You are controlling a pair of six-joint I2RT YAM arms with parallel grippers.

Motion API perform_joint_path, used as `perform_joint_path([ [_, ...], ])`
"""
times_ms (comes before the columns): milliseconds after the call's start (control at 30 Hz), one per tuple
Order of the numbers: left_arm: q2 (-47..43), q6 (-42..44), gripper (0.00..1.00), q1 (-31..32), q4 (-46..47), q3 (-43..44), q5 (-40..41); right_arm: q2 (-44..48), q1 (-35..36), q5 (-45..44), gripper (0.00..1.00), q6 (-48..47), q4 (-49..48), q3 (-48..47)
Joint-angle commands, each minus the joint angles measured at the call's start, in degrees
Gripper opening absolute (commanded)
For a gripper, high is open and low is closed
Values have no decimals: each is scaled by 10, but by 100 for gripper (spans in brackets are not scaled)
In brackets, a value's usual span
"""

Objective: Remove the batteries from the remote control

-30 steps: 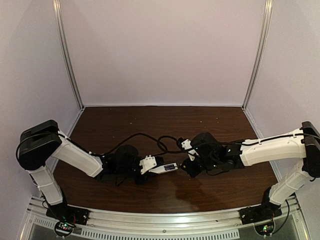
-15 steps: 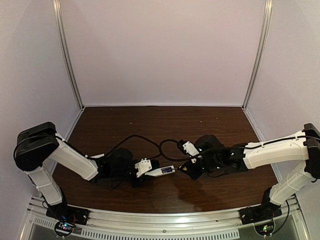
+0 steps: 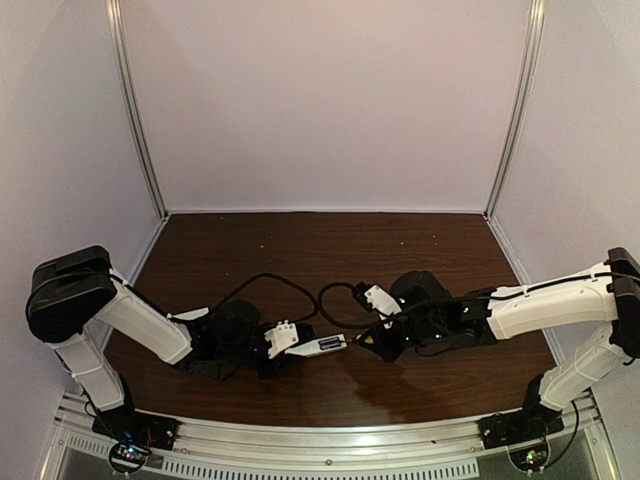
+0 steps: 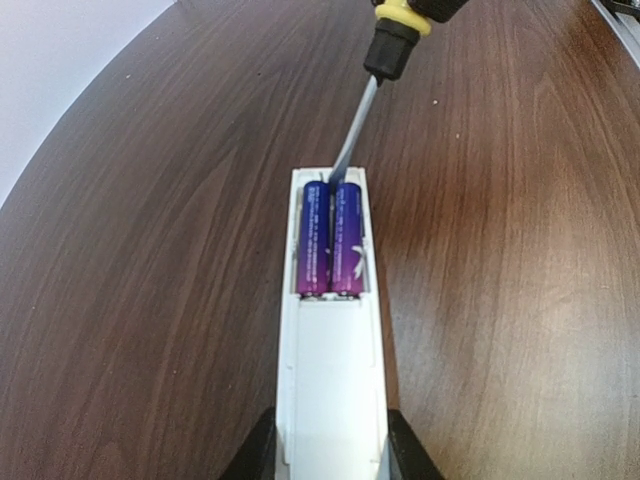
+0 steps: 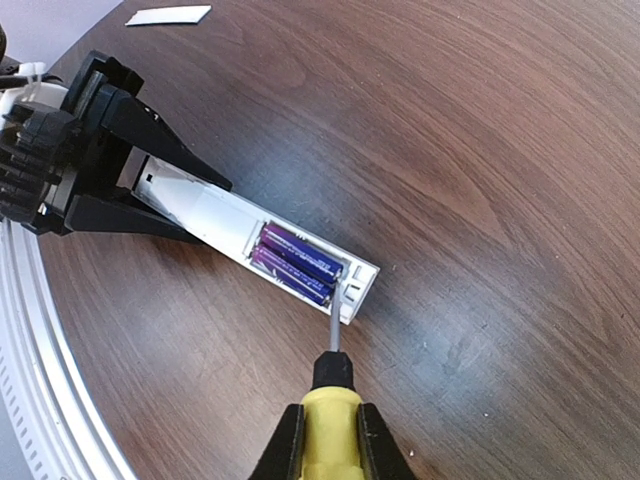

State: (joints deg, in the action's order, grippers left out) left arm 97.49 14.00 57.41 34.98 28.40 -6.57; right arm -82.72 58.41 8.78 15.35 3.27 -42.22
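Batteries [image 4: 330, 240] in remote control [image 4: 330, 395], both wrist views; white cover [image 5: 168, 15], right wrist only

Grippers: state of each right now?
Left gripper: closed on the remote control.
Right gripper: closed on the screwdriver.

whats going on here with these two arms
The left gripper holds the white remote control by one end; its battery bay is open, both batteries still inside. The right gripper holds a yellow-handled screwdriver, tip poking at the batteries' far end. The cover lies apart on the table.
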Motion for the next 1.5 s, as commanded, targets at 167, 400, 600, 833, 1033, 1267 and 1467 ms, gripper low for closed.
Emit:
perform_joint_path([
  [167,-3,35,0,15,5,5,-39,-6,13,11,0,-10,36,-33],
  [400,-1,38,0,15,-1,9,-27,20,13,-4,0,-7,77,-63],
  [600,5,39,0,16,-5,16,-24,20,13,-28,0,-9,107,-86],
  [833,10,39,0,15,-7,22,-22,16,14,-34,0,-7,127,-91],
  [1033,10,37,0,15,-10,22,-20,15,15,-31,0,-3,128,-88],
  [1267,10,34,0,15,-12,22,-18,13,16,-31,0,-3,121,-88],
  [1467,10,33,0,15,-16,24,-16,14,16,-33,0,-3,120,-88],
])
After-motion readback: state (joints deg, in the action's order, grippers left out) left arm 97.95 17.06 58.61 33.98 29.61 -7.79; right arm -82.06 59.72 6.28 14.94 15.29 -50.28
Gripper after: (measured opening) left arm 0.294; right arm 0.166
